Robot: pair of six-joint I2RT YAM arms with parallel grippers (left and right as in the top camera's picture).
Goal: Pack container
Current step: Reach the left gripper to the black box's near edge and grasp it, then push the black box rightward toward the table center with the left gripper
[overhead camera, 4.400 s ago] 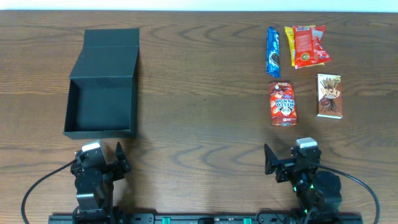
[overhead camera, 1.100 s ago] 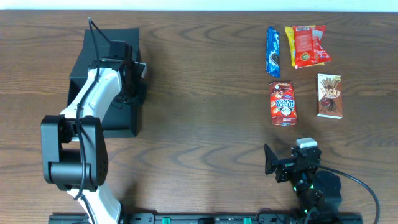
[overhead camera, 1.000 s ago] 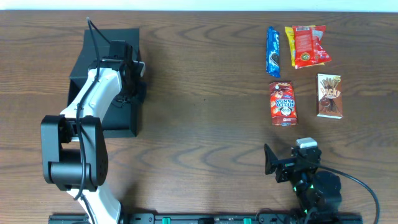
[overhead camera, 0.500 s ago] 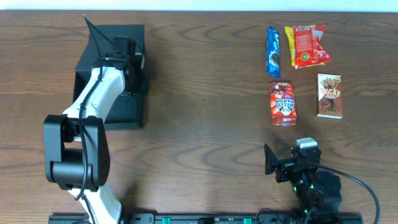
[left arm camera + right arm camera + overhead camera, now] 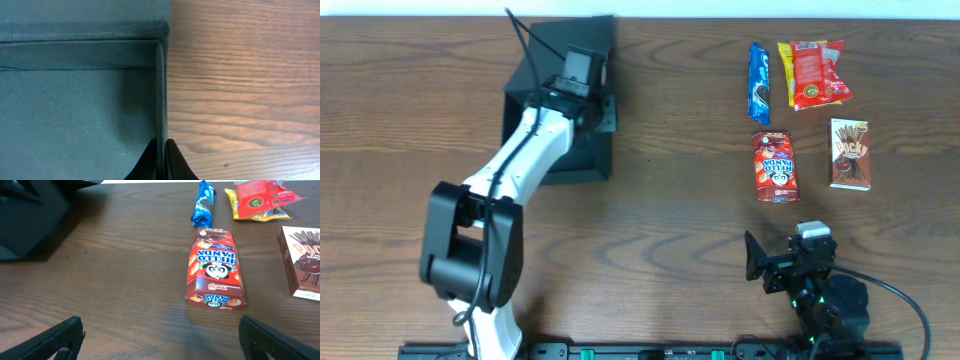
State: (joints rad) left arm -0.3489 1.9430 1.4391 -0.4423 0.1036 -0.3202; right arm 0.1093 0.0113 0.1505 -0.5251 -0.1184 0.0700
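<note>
Your left gripper [image 5: 161, 152] is pinched shut on the right wall of the container [image 5: 592, 150], which sits far left of centre. Drag low and level so it slides flat on the table [image 5: 670, 230] toward the snacks [image 5: 800, 110] at far right.

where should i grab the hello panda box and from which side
Likely best: take the Hello Panda box across its two long side faces at mid-length, coming down from above. It lies flat and narrow across, with bare table on both sides.
</note>
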